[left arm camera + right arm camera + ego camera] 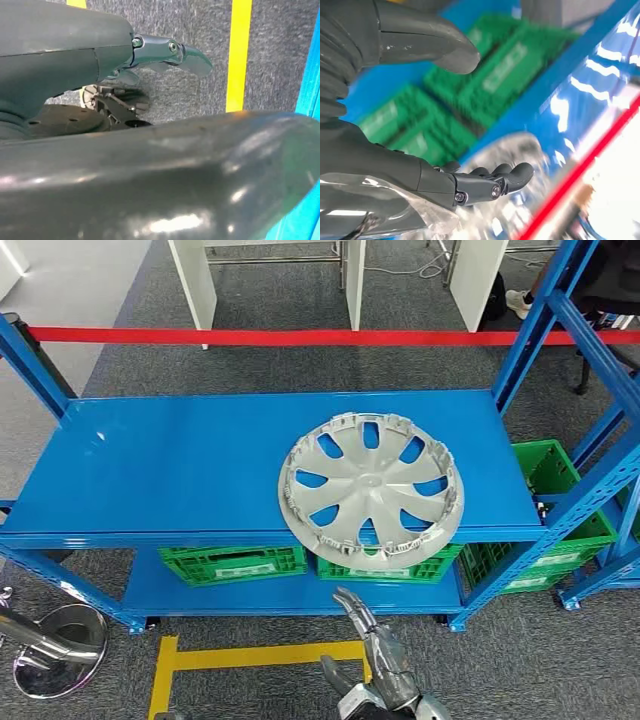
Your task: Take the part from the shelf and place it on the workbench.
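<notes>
One wheel cover (371,486) overhung the shelf (189,465) edge; my released right hand (375,653) risked nudging it off, left hand (113,65) empty.

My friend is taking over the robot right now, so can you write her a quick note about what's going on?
Right robot hand: open, holding nothing, raised below the shelf's front edge.
Left robot hand: holds nothing, hanging over the grey floor.
Part: silver wheel cover lies flat on the blue shelf, overhanging its front edge, above the green crates.
Done: nothing yet.
Left: grab the wheel cover, carry it to the workbench.
</notes>
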Controlling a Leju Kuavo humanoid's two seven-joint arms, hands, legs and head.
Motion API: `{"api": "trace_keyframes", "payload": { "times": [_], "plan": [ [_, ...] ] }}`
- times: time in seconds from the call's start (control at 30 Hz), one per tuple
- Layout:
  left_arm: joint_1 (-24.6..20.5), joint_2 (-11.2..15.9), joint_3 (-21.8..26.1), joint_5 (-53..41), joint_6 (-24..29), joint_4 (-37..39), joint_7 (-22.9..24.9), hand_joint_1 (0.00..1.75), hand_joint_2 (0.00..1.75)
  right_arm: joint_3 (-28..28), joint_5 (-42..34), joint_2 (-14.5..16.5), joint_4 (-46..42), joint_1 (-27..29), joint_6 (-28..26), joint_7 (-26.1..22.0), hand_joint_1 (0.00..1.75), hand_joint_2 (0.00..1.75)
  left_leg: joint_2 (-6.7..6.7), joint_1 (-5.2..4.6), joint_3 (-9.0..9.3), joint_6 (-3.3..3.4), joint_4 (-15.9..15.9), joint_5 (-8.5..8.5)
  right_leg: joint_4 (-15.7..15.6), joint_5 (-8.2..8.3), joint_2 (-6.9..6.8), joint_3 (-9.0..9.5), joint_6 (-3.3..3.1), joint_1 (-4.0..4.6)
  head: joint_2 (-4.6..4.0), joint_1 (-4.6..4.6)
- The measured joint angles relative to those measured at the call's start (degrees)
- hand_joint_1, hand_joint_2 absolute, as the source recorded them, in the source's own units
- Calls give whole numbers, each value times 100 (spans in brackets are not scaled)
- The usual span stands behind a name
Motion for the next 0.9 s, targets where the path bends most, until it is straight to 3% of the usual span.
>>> {"api": "trace_keyframes", "payload": {
  "times": [0.23, 0.37, 0.53, 0.7, 0.9],
  "plan": [
    [-3, 2, -57, -5, -106, 0, 231, 0, 0, 2, 1173, 5, -13, -143, -801, 222, 0, 175, 0, 0, 0, 0, 0, 0, 0, 0, 0, 0, 0, 0, 0, 0],
    [-12, 3, -145, -87, -115, 0, 380, 0, 175, -57, 2326, 93, 59, -223, -1136, 377, 0, 175, 0, 0, 1, 0, 0, 0, 0, 0, -1, 0, 0, 0, 0, 0],
    [-37, 6, -277, -185, -121, 0, 510, 0, 175, -529, 3821, 484, 178, -201, -1188, 285, 0, 175, 0, 1, 1, 0, -1, 0, 1, 0, -1, -1, 0, 1, 0, -1],
    [-50, 21, -380, -243, -137, 0, 595, 0, 175, -893, 4455, 722, 354, -279, -1189, 461, 0, 175, 0, 1, 0, 0, -1, 0, 1, 0, 0, 0, 0, 1, 0, 0],
    [-70, 32, -480, -302, -163, 0, 676, 0, 175, -1006, 4910, 772, 691, -463, -1191, 880, 0, 175, 0, 0, 0, 0, 2, 0, 1, 0, 0, 2, 0, 0, 0, 0]
  ]
}}
